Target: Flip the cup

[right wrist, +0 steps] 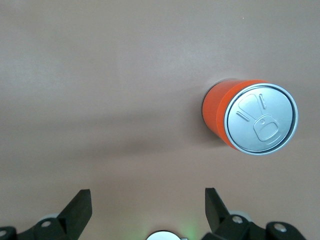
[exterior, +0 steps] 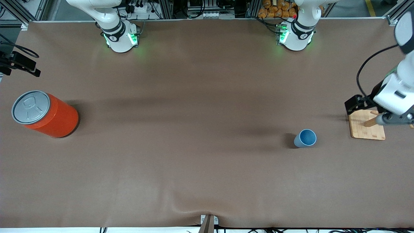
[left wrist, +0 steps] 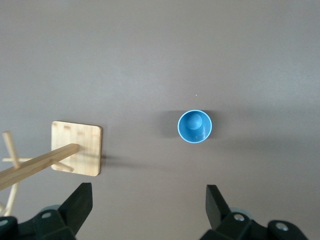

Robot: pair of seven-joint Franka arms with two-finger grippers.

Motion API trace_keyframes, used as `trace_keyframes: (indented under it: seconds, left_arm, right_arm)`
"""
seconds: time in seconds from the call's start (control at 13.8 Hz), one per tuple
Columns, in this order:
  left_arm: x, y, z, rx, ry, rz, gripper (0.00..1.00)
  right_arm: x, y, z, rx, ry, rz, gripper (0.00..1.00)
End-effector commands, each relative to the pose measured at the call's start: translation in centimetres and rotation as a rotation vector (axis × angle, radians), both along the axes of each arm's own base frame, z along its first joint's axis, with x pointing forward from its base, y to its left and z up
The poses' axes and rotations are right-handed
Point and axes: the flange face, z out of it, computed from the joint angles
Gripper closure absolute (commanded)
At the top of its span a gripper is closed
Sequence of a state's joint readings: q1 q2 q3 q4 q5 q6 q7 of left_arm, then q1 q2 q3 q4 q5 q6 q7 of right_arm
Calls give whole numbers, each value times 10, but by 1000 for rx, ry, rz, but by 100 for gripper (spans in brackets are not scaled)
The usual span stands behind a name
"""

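The small light blue cup [exterior: 305, 138] stands upright on the brown table, mouth up, toward the left arm's end. It also shows in the left wrist view [left wrist: 195, 126]. My left gripper [exterior: 353, 105] hangs high in the air over the edge of a wooden board, apart from the cup. Its jaws are wide open and empty in the left wrist view [left wrist: 148, 192]. My right gripper [right wrist: 148, 197] is at the far left edge of the front view. It is open and empty, held high over the table close to its own base.
A large orange-red can [exterior: 48, 115] with a grey lid stands at the right arm's end and shows in the right wrist view [right wrist: 250, 120]. A wooden board [exterior: 367, 127] with a slanted peg rack [left wrist: 35, 165] lies beside the cup.
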State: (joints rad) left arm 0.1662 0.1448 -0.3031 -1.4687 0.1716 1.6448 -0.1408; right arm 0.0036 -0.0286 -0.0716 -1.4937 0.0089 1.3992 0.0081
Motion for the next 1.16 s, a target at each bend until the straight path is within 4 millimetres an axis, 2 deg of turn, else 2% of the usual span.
trace_keyframes:
  seconds: [0.0, 0.15, 0.36, 0.51, 0.58, 0.73, 0.95, 1.09]
  left_arm:
    - [-19, 8, 25, 5, -14, 8, 0]
    - [-33, 18, 38, -67, -23, 47, 0]
    - [-63, 28, 52, -68, 27, 77, 0]
    - [-75, 31, 54, -89, 50, 85, 0]
    - [-83, 29, 52, -98, 59, 84, 0]
    - [-94, 11, 54, -104, 57, 65, 0]
    - [-103, -4, 58, -105, 52, 36, 0]
    - [-105, -6, 59, -107, 51, 29, 0]
  right_arm:
    - [-3, 1, 6, -18, -5, 7, 0]
    - [-3, 2, 6, -17, -5, 5, 0]
    - [-3, 2, 6, -17, -5, 5, 0]
    - [-3, 2, 6, -17, -5, 5, 0]
    - [-3, 2, 6, -17, -5, 4, 0]
    - [-3, 2, 6, -17, -5, 5, 0]
    - [-3, 2, 6, -17, -5, 5, 0]
    - [-3, 2, 5, -17, -4, 5, 0]
